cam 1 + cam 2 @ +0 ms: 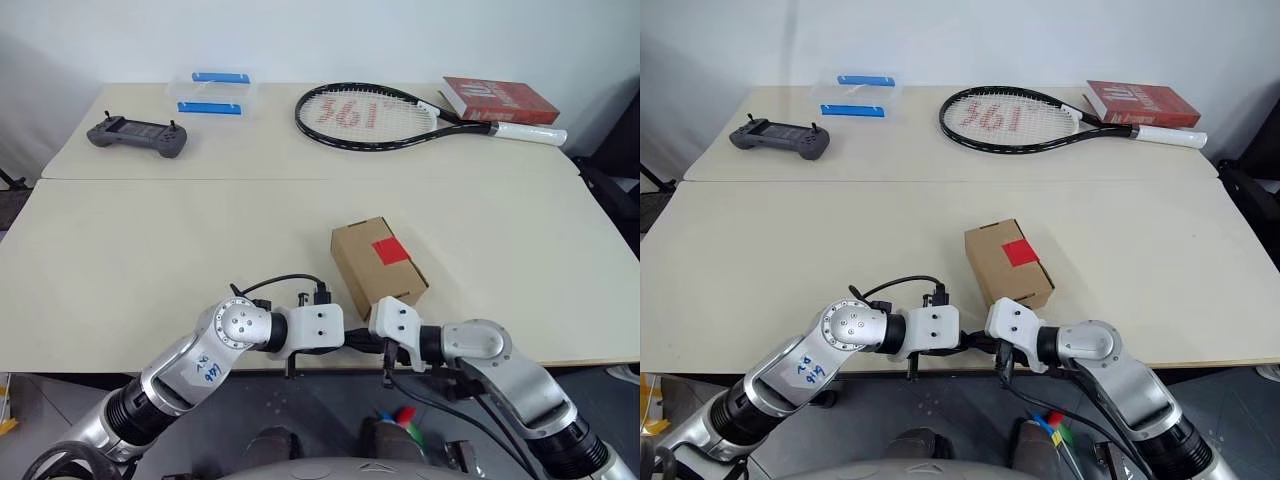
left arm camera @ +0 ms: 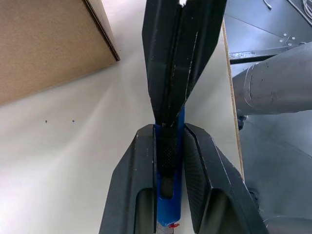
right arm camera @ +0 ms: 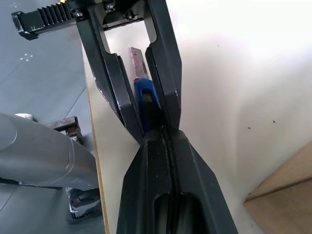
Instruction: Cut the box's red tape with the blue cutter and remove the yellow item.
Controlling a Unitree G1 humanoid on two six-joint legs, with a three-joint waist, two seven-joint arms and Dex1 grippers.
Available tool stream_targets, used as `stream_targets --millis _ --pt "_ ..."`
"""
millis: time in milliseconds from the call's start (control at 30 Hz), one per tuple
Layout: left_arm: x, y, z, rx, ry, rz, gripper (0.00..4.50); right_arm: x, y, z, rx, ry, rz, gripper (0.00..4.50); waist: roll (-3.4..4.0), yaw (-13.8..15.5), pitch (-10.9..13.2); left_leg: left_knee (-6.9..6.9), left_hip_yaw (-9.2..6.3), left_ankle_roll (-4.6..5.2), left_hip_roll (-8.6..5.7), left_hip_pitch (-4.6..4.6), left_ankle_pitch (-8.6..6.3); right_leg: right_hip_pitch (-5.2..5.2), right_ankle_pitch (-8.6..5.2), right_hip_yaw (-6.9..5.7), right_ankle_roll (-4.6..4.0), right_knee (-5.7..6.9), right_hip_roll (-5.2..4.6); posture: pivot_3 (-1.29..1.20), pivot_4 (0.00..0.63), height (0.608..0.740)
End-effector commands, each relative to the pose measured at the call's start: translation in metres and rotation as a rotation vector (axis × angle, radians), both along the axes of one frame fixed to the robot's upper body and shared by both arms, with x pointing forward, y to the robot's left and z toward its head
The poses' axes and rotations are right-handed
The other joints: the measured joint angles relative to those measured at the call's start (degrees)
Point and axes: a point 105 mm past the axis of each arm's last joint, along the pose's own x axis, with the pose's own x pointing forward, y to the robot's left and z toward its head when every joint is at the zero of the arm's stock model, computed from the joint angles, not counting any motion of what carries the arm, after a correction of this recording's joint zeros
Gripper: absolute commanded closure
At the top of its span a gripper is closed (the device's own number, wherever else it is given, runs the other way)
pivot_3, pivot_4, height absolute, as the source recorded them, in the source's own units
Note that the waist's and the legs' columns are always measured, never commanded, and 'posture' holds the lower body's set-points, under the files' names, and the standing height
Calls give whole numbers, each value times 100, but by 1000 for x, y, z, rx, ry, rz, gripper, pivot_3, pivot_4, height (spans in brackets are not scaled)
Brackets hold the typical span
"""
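Left wrist view, both jaws clamping blue cutter (image 2: 169, 161)

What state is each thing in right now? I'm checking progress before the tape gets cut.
box: closed, flaps down, lying on the table.
red tape: intact across the seam.
blue cutter: held between both grippers, blade out.
left gripper: shut on the blue cutter.
right gripper: shut, fingertips meeting the cutter's end.
clear container: closed, blue clips on.
racket: lying flat, handle beside the red book, closed.
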Motion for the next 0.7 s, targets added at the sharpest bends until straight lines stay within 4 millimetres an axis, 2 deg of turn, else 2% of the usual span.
stream_targets --millis 33,100,167,267,367,500,600,700 --pt "8 16 -14 9 -5 65 4088 -12 -23 26 87 33 -33 4325 6 7 4 0 0 3 -1 -4 -2 -1 0 0 0 0 -4 0 150 740" --pt "8 14 3 -144 -114 4 4088 -24 -44 49 188 110 -87 3941 10 -9 7 0 0 8 -3 -16 -7 -11 0 2 1 -1 -43 0 150 740" --pt "4 19 13 -223 -196 -58 4088 -27 -57 66 272 151 -162 3363 15 -31 11 -2 -1 7 0 -22 -9 -18 1 2 2 -3 -51 0 150 740" --pt "0 27 16 -273 -270 -111 4088 -33 -69 73 354 306 -255 2338 21 -29 19 -6 -5 -8 17 -25 -15 -28 0 -14 -4 -1 -43 0 150 740" --pt "-3 31 23 -306 -358 -170 4088 -55 -73 71 348 562 -269 1328 61 -1 42 -7 -5 -2 15 -41 -20 -37 -3 -16 -8 -7 -54 0 150 740" --pt "0 23 32 -359 -422 -203 4088 -49 -64 78 444 724 -376 16 59 -14 47 -5 -4 7 8 -63 -23 -48 0 -43 -3 -16 -57 0 150 740" --pt "0 14 37 -387 -446 -241 4088 -40 -52 81 480 765 -421 16 49 -14 53 -5 2 11 -2 -68 -23 -46 6 -103 7 -16 -40 0 150 740" --pt "-1 7 38 -392 -449 -269 4088 -33 -41 81 492 765 -429 16 49 -14 53 -5 12 18 -6 -72 -19 -45 11 -109 17 -11 -25 0 150 740"
